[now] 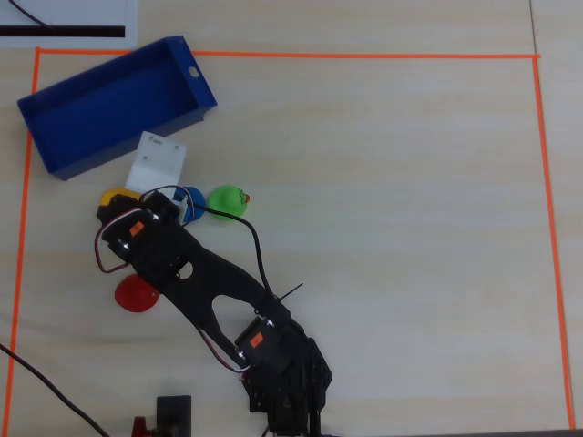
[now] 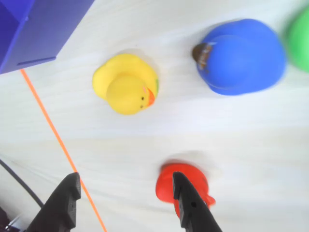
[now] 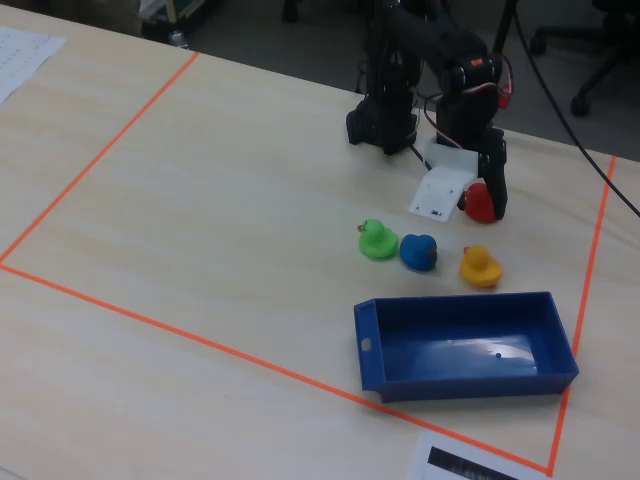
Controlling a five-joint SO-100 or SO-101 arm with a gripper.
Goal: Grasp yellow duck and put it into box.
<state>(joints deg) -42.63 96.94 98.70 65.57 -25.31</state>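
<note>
In the wrist view the yellow duck (image 2: 126,90) is seen resting on the counter (image 2: 251,145), beak toward 4 o'clock, apart from everything. The blue duck (image 2: 240,56) lies at its 2 o'clock, the red duck (image 2: 186,186) at its 5 o'clock, and the box (image 2: 34,29) at its 10 o'clock, overlapping the orange tape line (image 2: 58,140). The pincer (image 2: 125,200) is held part open and empty at 6 o'clock of the yellow duck, one finger overlapping the red duck. A green duck (image 3: 377,240) is seen in the fixed view, beside the blue one.
</note>
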